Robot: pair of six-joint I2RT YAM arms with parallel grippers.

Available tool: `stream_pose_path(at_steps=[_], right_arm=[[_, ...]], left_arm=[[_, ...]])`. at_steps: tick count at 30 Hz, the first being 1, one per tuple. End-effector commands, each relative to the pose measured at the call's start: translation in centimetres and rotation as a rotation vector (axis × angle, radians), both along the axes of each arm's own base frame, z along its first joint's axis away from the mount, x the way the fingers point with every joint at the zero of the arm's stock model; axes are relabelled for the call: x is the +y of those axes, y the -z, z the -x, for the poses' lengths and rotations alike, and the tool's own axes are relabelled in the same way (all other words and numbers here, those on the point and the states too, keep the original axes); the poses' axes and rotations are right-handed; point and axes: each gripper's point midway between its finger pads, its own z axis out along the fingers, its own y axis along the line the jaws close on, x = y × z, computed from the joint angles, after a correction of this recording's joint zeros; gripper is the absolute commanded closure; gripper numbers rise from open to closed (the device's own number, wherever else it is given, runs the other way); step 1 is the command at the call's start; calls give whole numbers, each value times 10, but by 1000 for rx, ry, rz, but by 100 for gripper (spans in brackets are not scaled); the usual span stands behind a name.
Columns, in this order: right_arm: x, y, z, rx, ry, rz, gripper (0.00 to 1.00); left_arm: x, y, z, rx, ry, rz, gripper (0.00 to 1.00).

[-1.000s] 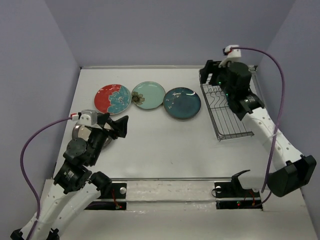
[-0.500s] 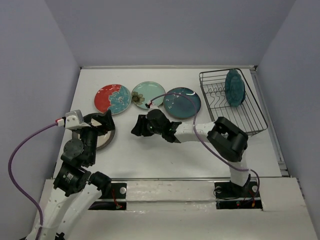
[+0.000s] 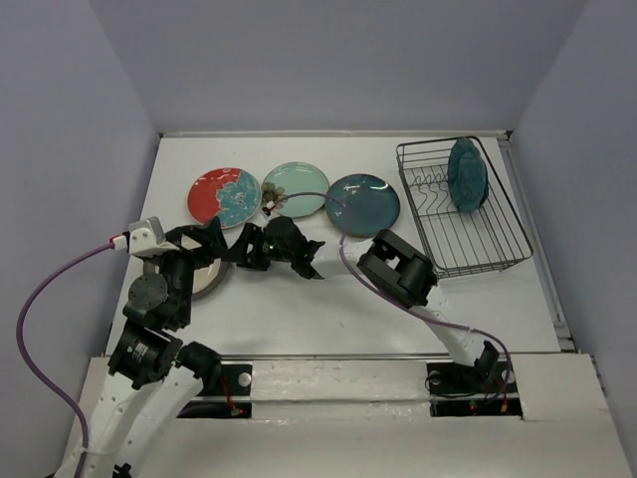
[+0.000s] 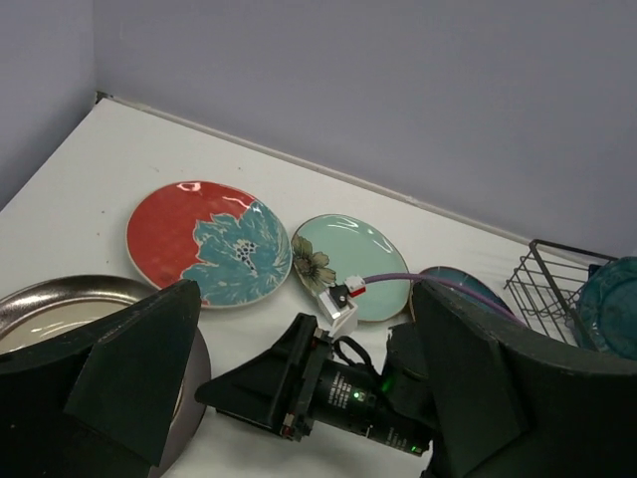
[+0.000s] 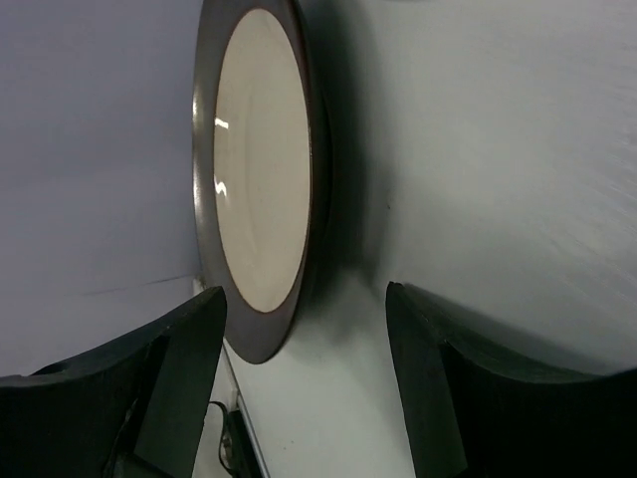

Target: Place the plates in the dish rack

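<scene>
Reaching further across than half a second ago, the right gripper [image 3: 242, 251] now sits well below the left gripper [image 3: 203, 243], low by the grey-brown plate [image 3: 202, 280], which lies flat on the table [image 3: 299, 319]. In the right wrist view that plate [image 5: 261, 179] fills the space just ahead of the right gripper [image 5: 306, 299]; its jaws are spread wide with nothing between them, and the near rim seems to sit just short of the fingertips, though the steep angle makes contact hard to judge. The left gripper [image 4: 307, 304] is likewise wide open and empty, with the grey-brown plate [image 4: 60, 309] under its left finger. Beyond its fingers lie the red-and-blue floral plate [image 4: 199, 244], the pale mint plate [image 4: 358, 267] and the dark teal plate [image 4: 453, 281] in a row. Well away from both grippers, the teal scalloped plate [image 3: 467, 174] stands upright in the dish rack [image 3: 478, 244].
</scene>
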Motion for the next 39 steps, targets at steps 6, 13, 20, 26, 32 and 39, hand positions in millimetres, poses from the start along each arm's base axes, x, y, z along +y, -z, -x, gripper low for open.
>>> stream_pose_path(at_steps=[6,13,20,26,32,39], right_arm=[[38,29,2,111,-27,-43,38],[49,32,-5,94,-41,-8,52],[52,25,-5,74,-66,7,93],[23,-45,10,-62,-43,-73,93],[-48,-127,6,-321,117,-7,93],[-205,-196,-59,-540,428,164,93]], left_arm=[[-3,-18,-1,-58,17,30,1],[-3,-18,0,-58,22,28,1],[-4,-20,1,-64,27,26,1],[-4,-22,4,-77,40,21,1],[-2,-26,8,-95,37,22,1],[-2,-30,13,-119,55,27,1]])
